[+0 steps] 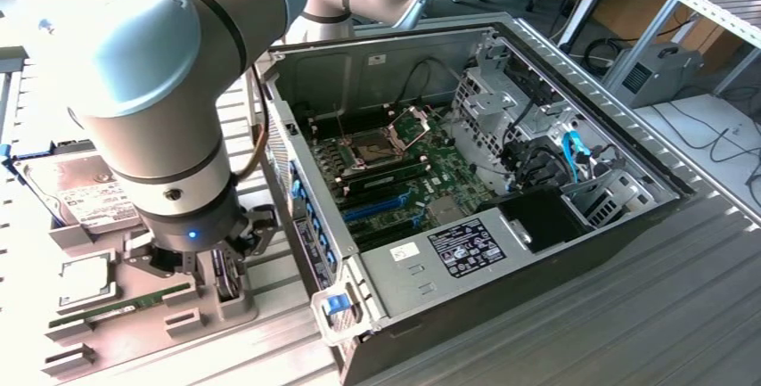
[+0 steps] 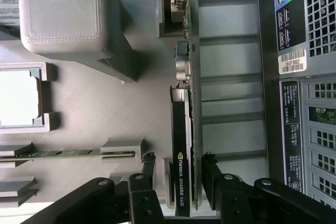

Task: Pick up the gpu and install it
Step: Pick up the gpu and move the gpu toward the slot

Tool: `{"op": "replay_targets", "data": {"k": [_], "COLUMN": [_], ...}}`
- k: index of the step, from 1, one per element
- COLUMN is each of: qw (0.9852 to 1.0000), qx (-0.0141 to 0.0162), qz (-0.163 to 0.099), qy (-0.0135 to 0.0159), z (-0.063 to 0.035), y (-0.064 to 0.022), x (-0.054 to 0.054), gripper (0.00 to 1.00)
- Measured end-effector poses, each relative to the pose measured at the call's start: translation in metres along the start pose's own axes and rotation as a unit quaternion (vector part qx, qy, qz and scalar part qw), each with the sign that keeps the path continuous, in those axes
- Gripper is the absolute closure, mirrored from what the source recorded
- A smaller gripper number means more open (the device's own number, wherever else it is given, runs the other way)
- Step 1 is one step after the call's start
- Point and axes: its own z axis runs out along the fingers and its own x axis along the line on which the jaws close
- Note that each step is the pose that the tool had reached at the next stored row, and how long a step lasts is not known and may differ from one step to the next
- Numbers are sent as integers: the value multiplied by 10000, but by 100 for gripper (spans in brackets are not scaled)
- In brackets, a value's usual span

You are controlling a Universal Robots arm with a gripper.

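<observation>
Down at the lower left of the exterior view, one pale grey robot arm (image 1: 155,92) with light blue joint caps hangs over a grey moulded parts tray (image 1: 226,313) — its gripper (image 2: 178,158) part open, two black fingers (image 2: 149,167) standing one on each side of the gpu (image 2: 182,129) with nothing clamped. The single gpu stands on edge in a slot of that tray: a thin black slab with white lettering along its edge, a green board behind it and metal connectors at the end away from the fingers. On the same tray lie one silver hard drive (image 1: 89,194) with a white label, one slim green memory stick (image 1: 125,301) and one square silver chip (image 1: 77,279). At the frame's centre sits one open metal computer case (image 1: 405,266), motherboard exposed — blue slots along its middle.
</observation>
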Motion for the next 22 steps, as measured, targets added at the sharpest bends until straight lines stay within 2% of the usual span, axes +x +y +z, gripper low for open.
{"op": "replay_targets", "data": {"k": [22], "qw": [10000], "qx": [0], "qz": [0], "qy": [0], "z": [53], "y": [-2], "x": [1], "gripper": [52]}}
